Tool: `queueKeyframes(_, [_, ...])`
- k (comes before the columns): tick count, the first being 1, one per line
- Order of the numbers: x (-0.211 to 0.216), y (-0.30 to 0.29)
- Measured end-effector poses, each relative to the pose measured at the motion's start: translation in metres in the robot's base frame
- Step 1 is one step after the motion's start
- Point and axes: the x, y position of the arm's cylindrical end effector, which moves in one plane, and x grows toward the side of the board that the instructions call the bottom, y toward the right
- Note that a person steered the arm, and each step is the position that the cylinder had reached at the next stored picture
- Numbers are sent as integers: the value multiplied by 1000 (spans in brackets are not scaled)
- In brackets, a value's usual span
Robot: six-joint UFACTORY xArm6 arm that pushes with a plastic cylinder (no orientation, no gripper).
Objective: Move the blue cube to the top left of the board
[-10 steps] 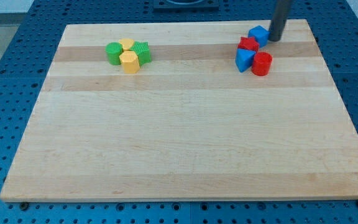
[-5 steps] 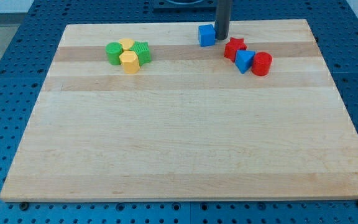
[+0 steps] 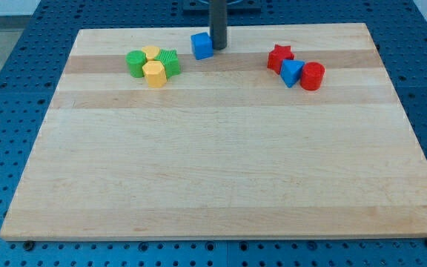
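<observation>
Camera view shows my tip [image 3: 217, 48] pressed against the right face of the blue cube [image 3: 202, 45], near the top edge of the board [image 3: 221, 185] and a little left of its middle. There are no jaws on this rig, only the straight rod, so nothing is gripped; the cube is simply touched from the view's right.

What matters for the push is that the cube lies directly to the view's left of my tip, and the top left corner lies further the same way. A leftward shove should therefore carry it on. In the way, though slightly lower, sits a tight cluster: a green cylinder [image 3: 136, 63], a green block [image 3: 170, 61] whose shape I cannot make out, a yellow block [image 3: 151, 52] behind and a yellow hexagon [image 3: 153, 73] in front. The cube is near this cluster but not touching it. My judgement is that the line should stay close to the top edge to pass above them.

Well apart on the right stand a red star [image 3: 279, 57], a blue triangle [image 3: 292, 72] and a red cylinder [image 3: 312, 76].
</observation>
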Motion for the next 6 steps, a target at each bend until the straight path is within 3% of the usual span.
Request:
queueKeyframes(2, [23,-32])
queueKeyframes(6, [-7,-155])
